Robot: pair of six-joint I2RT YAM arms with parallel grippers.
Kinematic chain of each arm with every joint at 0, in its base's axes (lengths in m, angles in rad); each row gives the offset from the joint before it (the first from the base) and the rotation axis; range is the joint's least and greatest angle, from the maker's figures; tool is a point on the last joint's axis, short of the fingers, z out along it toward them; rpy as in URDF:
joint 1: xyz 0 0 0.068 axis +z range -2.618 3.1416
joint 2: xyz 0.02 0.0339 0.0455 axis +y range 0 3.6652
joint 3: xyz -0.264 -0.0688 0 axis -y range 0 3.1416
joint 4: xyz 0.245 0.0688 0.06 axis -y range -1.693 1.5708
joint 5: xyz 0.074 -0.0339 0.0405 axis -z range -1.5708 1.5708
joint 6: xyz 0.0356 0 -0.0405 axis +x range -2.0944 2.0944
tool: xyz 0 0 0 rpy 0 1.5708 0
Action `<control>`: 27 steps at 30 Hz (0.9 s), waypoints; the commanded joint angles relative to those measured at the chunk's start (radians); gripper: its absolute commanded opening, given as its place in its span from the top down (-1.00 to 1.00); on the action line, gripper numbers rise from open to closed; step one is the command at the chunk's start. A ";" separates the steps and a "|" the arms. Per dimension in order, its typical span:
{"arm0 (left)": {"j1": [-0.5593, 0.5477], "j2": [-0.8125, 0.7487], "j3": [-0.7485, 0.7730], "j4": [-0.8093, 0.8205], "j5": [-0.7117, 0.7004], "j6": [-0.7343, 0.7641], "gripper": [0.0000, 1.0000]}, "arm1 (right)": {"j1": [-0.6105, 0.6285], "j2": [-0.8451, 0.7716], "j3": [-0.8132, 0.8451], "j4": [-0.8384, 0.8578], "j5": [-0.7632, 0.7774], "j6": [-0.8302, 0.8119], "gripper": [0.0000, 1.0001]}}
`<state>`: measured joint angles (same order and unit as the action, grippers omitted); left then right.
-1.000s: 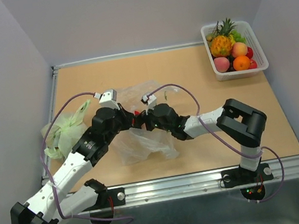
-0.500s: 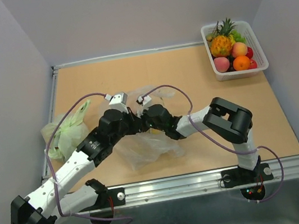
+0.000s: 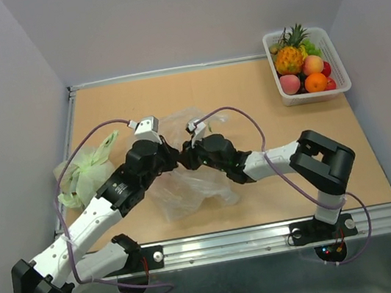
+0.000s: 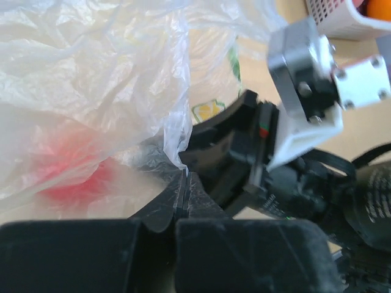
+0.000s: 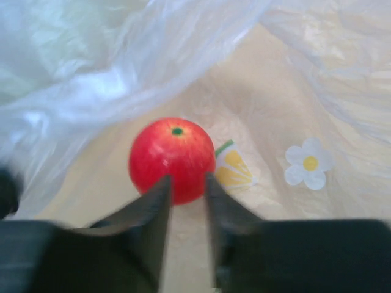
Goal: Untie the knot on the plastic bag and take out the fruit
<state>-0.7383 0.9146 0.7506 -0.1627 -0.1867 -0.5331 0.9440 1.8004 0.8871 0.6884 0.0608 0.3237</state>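
At mid-desk, your left gripper has its jaws clamped on film of the plastic bag. The right gripper shows jaws a slit apart at the small red fruit inside the bag, and I cannot tell what they grip. If you pull hard, the thin film may tear or the fruit may roll away.

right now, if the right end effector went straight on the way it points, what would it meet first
The red fruit, dead ahead of the right end effector in its wrist view, lying on the bag film. Depth is unclear, so the tips may be touching it.
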 commanded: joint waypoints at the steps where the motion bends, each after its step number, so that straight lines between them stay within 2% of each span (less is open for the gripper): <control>1: 0.002 0.019 0.154 -0.021 -0.097 0.090 1.00 | 0.006 -0.093 -0.054 0.016 0.028 -0.012 0.05; 3: 0.002 0.042 0.219 -0.037 -0.105 0.137 1.00 | 0.006 -0.133 -0.082 0.007 0.075 -0.006 -0.22; 4: -0.010 0.075 0.299 -0.063 -0.102 0.178 1.00 | 0.007 -0.147 -0.114 0.002 0.095 -0.003 -0.46; 7: -0.068 0.125 0.435 -0.095 -0.086 0.215 1.00 | 0.006 -0.202 -0.163 -0.004 0.139 0.000 -0.75; 9: -0.130 0.144 0.454 -0.097 -0.065 0.217 1.00 | 0.004 -0.228 -0.178 -0.010 0.143 -0.003 -0.84; 11: -0.141 0.159 0.419 -0.093 -0.031 0.184 1.00 | 0.004 -0.251 -0.189 -0.024 0.142 -0.006 -0.94; 14: -0.141 0.138 0.311 -0.058 -0.010 0.122 1.00 | 0.006 -0.265 -0.191 -0.050 0.132 -0.011 -0.99; 18: -0.150 0.098 0.230 -0.012 0.094 0.081 1.00 | 0.006 -0.285 -0.192 -0.079 0.108 -0.025 -1.00; 27: -0.156 0.059 0.116 -0.006 0.064 0.050 1.00 | 0.006 -0.202 -0.126 -0.118 0.073 -0.083 -1.00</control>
<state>-0.8845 0.9928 0.8932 -0.1940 -0.1444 -0.4622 0.9501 1.5661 0.7105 0.5526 0.1276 0.2790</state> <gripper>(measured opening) 0.017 0.996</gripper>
